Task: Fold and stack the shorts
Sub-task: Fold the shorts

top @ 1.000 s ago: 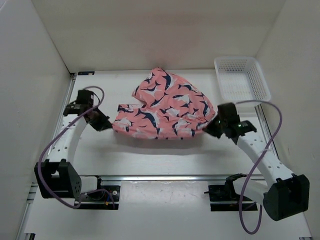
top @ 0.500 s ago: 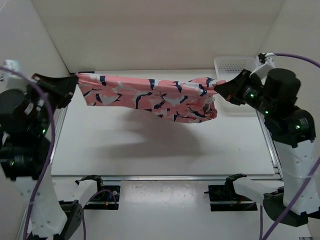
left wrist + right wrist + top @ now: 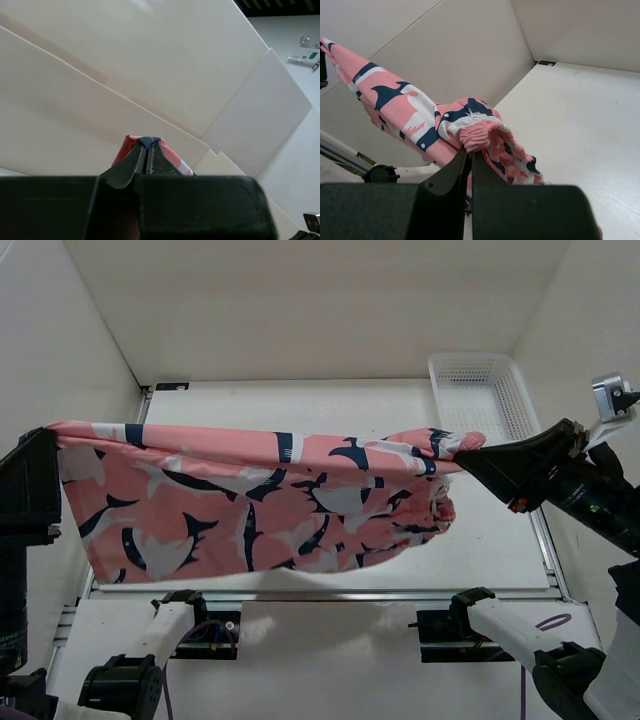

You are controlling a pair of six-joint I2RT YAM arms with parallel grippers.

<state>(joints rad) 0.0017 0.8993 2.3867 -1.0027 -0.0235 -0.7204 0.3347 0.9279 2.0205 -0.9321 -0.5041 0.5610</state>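
The salmon-pink shorts (image 3: pixel 250 505) with navy and white shapes hang stretched wide in the air, high above the table and close to the top camera. My left gripper (image 3: pixel 48 445) is shut on their left corner; in the left wrist view (image 3: pixel 148 146) a small fold of the shorts (image 3: pixel 172 157) sticks out past the tips. My right gripper (image 3: pixel 470 452) is shut on the gathered elastic waist at the right end. The right wrist view shows the shorts (image 3: pixel 415 112) trailing off to the left from my right gripper (image 3: pixel 471 151).
A white mesh basket (image 3: pixel 482 395) stands at the table's back right corner. White walls enclose the table on three sides. The white table (image 3: pixel 300 405) lies far below the hanging cloth.
Both arms have risen from the table with the shorts, lifting them off the surface and pulling them taut. The cloth now hangs much nearer the top camera and spreads wider.
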